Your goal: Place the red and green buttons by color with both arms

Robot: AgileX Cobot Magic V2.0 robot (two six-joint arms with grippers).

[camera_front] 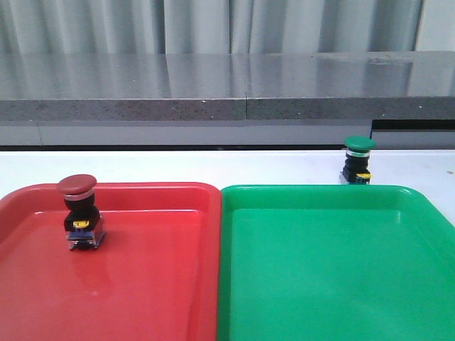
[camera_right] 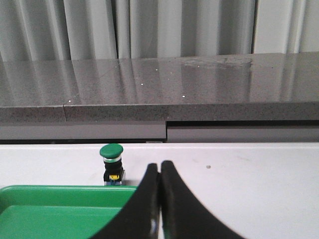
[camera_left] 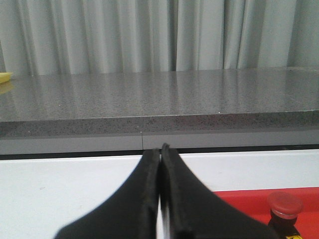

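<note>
The red button (camera_front: 79, 210) stands upright inside the red tray (camera_front: 156, 284), near its far left corner; it also shows in the left wrist view (camera_left: 284, 211). The green button (camera_front: 357, 159) stands upright on the white table just beyond the far rim of the green tray (camera_front: 334, 284); it also shows in the right wrist view (camera_right: 111, 163). My left gripper (camera_left: 160, 148) is shut and empty, over the table left of the red tray. My right gripper (camera_right: 160, 165) is shut and empty, near the green tray's right side, right of the green button. Neither arm shows in the front view.
The two trays sit side by side, touching, at the front of the white table (camera_front: 213, 167). A grey stone ledge (camera_front: 227, 85) runs along the table's back, with grey curtains behind it.
</note>
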